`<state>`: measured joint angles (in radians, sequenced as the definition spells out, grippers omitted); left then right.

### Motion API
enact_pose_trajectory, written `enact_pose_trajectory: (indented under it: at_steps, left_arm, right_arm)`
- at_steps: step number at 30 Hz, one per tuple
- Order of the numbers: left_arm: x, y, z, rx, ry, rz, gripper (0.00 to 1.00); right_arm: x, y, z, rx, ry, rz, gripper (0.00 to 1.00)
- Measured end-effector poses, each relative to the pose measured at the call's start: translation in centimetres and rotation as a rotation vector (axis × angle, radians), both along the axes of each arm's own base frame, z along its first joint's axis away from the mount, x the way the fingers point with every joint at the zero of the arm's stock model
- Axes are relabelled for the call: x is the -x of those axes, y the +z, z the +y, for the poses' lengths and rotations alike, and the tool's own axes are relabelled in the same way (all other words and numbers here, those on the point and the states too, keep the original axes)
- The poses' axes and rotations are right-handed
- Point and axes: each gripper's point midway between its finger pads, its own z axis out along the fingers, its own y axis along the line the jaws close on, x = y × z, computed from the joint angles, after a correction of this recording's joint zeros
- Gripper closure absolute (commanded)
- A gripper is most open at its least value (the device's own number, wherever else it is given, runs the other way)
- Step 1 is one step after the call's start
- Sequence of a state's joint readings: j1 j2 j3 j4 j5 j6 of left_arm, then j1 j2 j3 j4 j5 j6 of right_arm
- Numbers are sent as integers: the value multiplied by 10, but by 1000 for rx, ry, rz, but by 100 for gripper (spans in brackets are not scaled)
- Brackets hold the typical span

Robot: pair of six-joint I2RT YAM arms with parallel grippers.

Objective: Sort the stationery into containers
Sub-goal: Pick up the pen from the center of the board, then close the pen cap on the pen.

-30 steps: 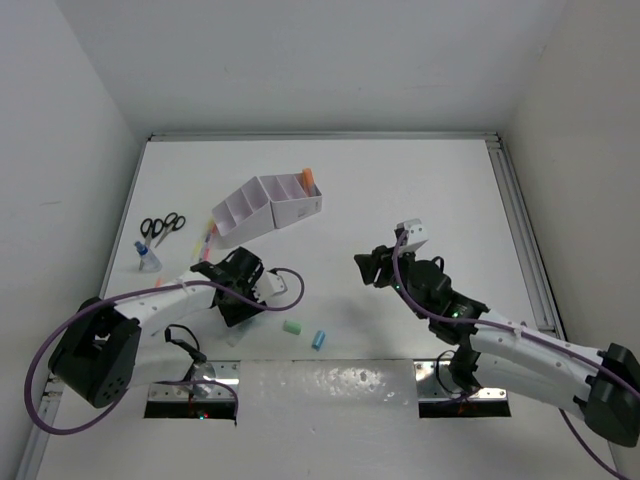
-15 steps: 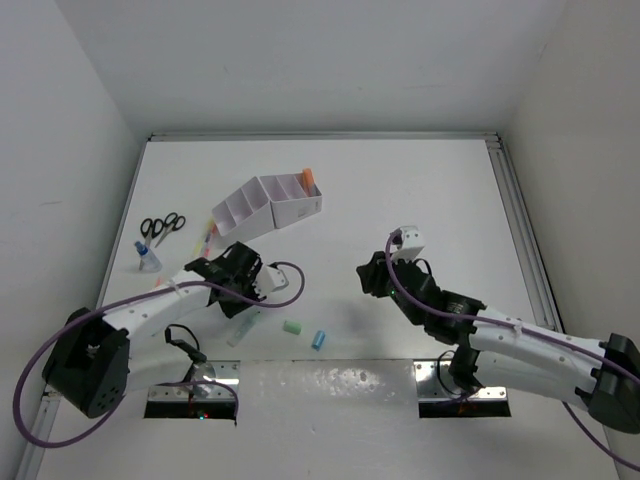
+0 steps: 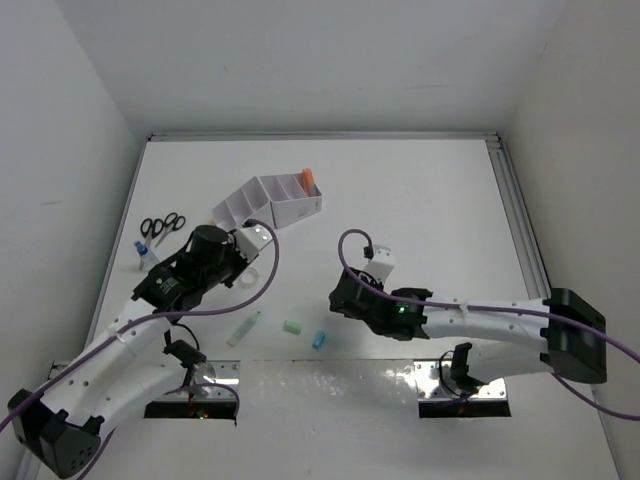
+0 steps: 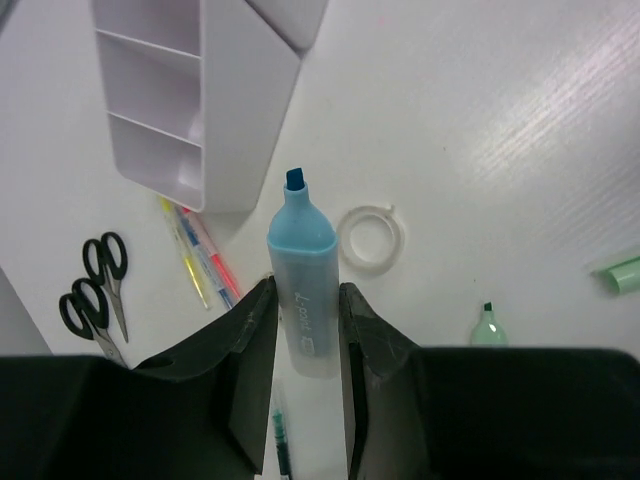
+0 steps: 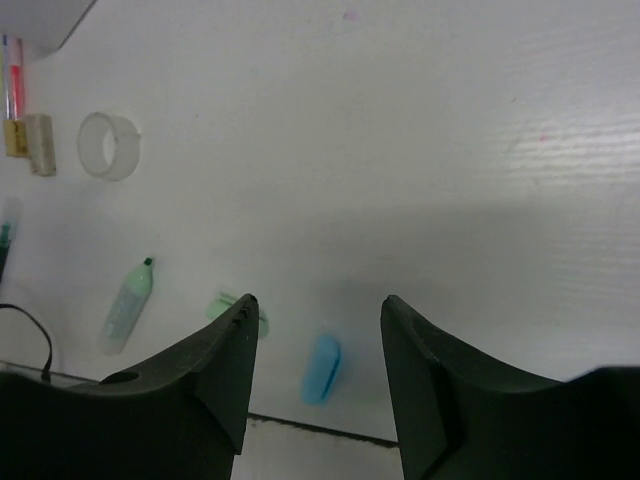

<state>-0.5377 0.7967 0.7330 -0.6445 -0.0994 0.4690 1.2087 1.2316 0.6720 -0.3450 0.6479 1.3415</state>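
**Highlighter (image 4: 302, 262) in the gripper, cap next**

So the blue highlighter sat clamped in the left gripper (image 4: 305, 295), bare tip pointing up, clear of the counter (image 4: 480, 120). It looked like the carry step to me. The next move needed the right gripper lowered to the blue cap and closed on it. The right gripper (image 5: 318, 300) hung with its fingers apart, a blue cap (image 5: 321, 368) at its 6 o'clock.

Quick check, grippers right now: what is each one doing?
Left gripper: closed on the blue highlighter.
Right gripper: open, holding nothing.
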Motion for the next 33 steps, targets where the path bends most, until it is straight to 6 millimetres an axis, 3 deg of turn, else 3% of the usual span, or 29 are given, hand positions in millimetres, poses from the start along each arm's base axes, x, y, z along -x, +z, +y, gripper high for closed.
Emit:
enact_pose_trajectory:
  at_steps: [3, 7, 11, 18, 25, 30, 32, 33]
  left_arm:
    - [-2, 16, 1, 50, 31, -65, 100]
    - [0, 35, 5, 110, 66, -135, 100]
    - [4, 46, 9, 143, 84, -175, 100]
    - [8, 56, 13, 171, 98, -217, 100]
    - [6, 63, 12, 195, 103, -240, 100]
    - [3, 60, 12, 197, 111, -240, 100]
    - [2, 59, 11, 197, 115, -236, 100]
    - [1, 58, 12, 196, 118, -234, 100]
  right_arm:
    - [11, -8, 18, -43, -15, 49, 48]
    - [32, -34, 37, -24, -15, 128, 48]
    - [47, -51, 49, -9, -8, 180, 49]
    - [53, -72, 49, 14, -40, 235, 53]
    - [58, -85, 48, 34, -51, 266, 67]
    - [61, -92, 46, 26, -58, 291, 68]
    - [61, -92, 46, 16, -59, 293, 74]
    - [61, -93, 45, 15, -59, 294, 83]
